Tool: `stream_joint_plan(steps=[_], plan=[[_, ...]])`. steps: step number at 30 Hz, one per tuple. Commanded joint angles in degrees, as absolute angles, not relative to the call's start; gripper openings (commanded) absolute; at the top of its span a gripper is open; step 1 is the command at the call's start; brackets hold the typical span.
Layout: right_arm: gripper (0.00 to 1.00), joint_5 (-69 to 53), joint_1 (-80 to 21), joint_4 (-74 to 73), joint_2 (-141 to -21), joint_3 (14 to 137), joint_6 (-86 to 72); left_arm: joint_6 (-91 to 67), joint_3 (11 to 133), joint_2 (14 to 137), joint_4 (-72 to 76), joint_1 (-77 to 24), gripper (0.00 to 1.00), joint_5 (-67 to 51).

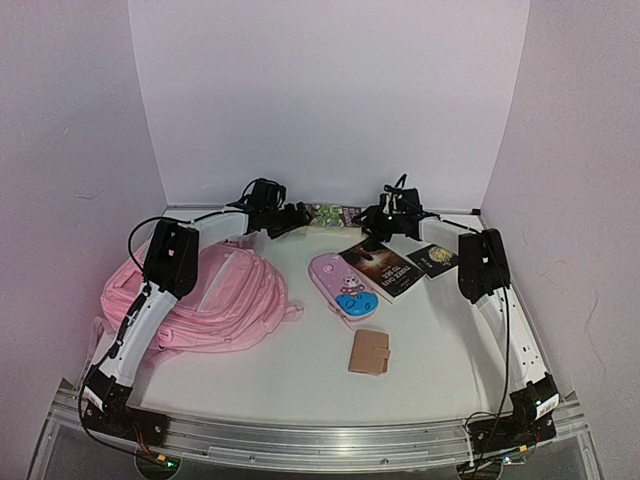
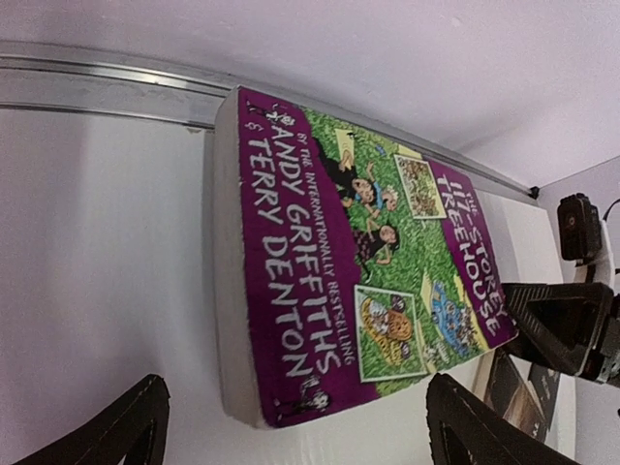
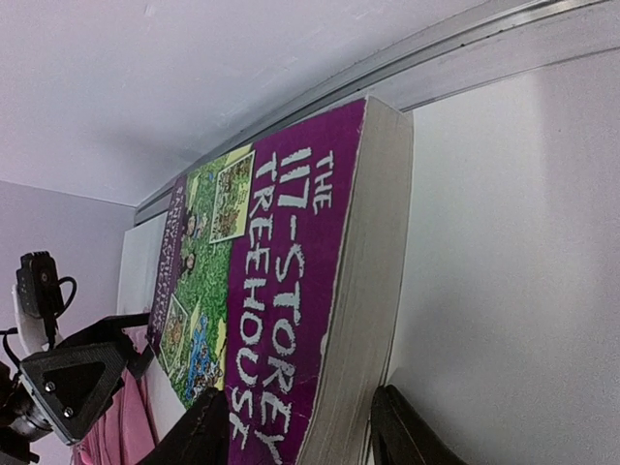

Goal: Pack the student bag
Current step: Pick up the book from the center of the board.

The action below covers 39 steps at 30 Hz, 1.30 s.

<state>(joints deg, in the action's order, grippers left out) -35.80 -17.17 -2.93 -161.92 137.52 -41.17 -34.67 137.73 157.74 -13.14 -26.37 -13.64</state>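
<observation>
Backpack [image 1: 225, 300] of soft, slumped pink fabric; thick rectangular purple-green paperback [image 2: 358, 262]

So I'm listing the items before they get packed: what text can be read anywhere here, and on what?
"THE 117-STOREY TREEHOUSE": cover of the purple book.
"BY THE INTERNATIONALLY BESTSELLING ANDY GRIFFITHS & TERRY DENTON": same cover.
larger dark book and smaller dark book: print too small to read.
</observation>
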Motion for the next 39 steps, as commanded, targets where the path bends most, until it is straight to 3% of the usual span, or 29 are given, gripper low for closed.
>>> stream_joint_plan(steps=[1,5,10,16,23,33,37,39], plan=[[0.51,-36.0,-19.7,-4.2,-164.1,139.3,-41.2,-37.0,143.8,161.3,-9.9,-25.3,0.89,-15.9],[0.52,-35.5,-20.3,-4.2,-164.9,140.7,-41.6,-37.7,144.5,162.4,-9.0,-24.3,0.73,-18.5],[0.47,-36.3,-21.0,-4.2,-164.6,141.1,-42.1,-37.3,142.1,160.5,-8.9,-24.3,0.39,-21.6],[0.39,-37.6,-22.4,-3.6,-159.8,137.2,-41.3,-37.1,128.3,151.0,-4.6,-25.1,0.03,-22.2],[0.37,-38.7,-22.5,-2.5,-151.4,128.4,-40.3,-37.5,112.8,140.8,1.8,-25.9,0.00,-20.6],[0.29,-43.0,-22.5,-0.4,-147.6,124.1,-43.8,-38.1,105.6,136.5,1.5,-26.7,0.00,-20.9],[0.16,-44.6,-22.6,1.8,-148.5,124.3,-45.7,-38.2,105.7,137.6,1.4,-26.8,0.00,-21.2],[0.14,-45.4,-22.6,3.4,-148.4,123.7,-46.9,-38.1,106.3,138.2,1.1,-26.8,0.00,-21.5]])
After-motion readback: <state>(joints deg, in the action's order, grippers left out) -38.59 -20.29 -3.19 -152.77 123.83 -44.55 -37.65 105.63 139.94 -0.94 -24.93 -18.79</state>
